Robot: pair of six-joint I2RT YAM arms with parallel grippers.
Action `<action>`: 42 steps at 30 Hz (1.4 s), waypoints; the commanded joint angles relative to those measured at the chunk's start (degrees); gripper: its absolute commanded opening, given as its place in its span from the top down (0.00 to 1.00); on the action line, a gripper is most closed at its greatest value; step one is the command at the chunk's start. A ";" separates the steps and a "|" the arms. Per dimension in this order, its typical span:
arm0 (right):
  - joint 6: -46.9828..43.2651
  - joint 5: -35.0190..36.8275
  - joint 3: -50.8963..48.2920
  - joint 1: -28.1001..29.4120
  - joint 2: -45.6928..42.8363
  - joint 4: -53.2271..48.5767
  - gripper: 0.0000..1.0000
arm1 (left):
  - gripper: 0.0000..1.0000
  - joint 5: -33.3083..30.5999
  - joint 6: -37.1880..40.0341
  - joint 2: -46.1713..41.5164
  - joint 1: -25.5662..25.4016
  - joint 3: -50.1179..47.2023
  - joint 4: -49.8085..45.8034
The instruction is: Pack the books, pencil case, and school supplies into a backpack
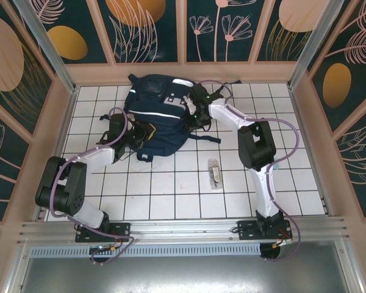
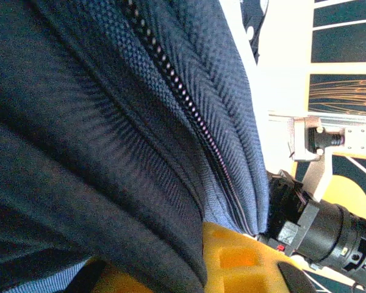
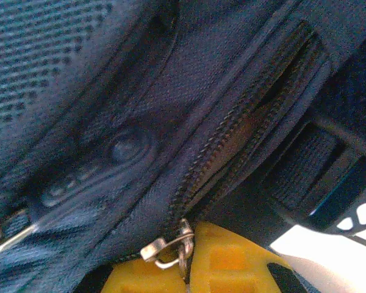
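Working the zip of the large navy blue fabric backpack (image 1: 161,119), far-centre on the white tiled tabletop (image 1: 171,195), we pinch the metal zip pull (image 3: 165,249) in the closed right tool (image 3: 186,262), clamp its fabric with the shut left tool (image 1: 145,131), and should draw along the teeth.

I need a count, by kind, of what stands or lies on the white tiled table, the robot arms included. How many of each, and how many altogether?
Backpack: 1
Clear plastic packet: 1
Robot arm: 2, left and right
Pale blue item: 1
Total: 5
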 commanded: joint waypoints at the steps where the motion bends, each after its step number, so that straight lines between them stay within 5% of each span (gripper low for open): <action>1: 2.47 21.43 1.50 -9.84 1.18 1.04 1.00 | 1.00 -1.67 4.35 -5.45 4.48 -1.00 -5.24; 6: 3.32 13.10 -1.11 -9.56 -0.76 4.23 1.00 | 1.00 -2.02 5.80 -6.16 4.82 -0.06 -6.89; 10: 3.87 -0.25 -9.90 -8.67 -7.93 10.59 0.65 | 1.00 -1.79 6.28 -6.04 4.79 -0.13 -7.23; 15: 4.13 -9.19 -23.97 -7.78 -19.69 18.35 0.48 | 0.98 -2.16 9.23 -8.42 4.79 -3.96 -10.51; 19: 6.17 -6.37 -30.50 -7.79 -27.26 21.32 0.47 | 0.52 -6.62 14.54 -13.43 4.79 -5.12 -19.69; 23: 7.15 -5.93 -32.78 -7.46 -31.18 23.98 0.47 | 0.35 -8.73 15.98 -17.71 4.79 -2.46 -24.98; 30: 7.04 0.64 -33.70 -1.61 -31.32 31.07 0.47 | 0.38 -8.18 12.83 -15.81 3.40 3.46 -20.40; 38: 7.73 0.38 -34.60 2.68 -28.26 38.15 0.48 | 0.46 -12.67 42.68 -1.91 -1.90 27.52 -39.21; 42: 8.34 0.33 -34.53 2.42 -27.10 36.75 0.48 | 0.59 -15.68 53.97 5.48 -5.55 35.25 -47.75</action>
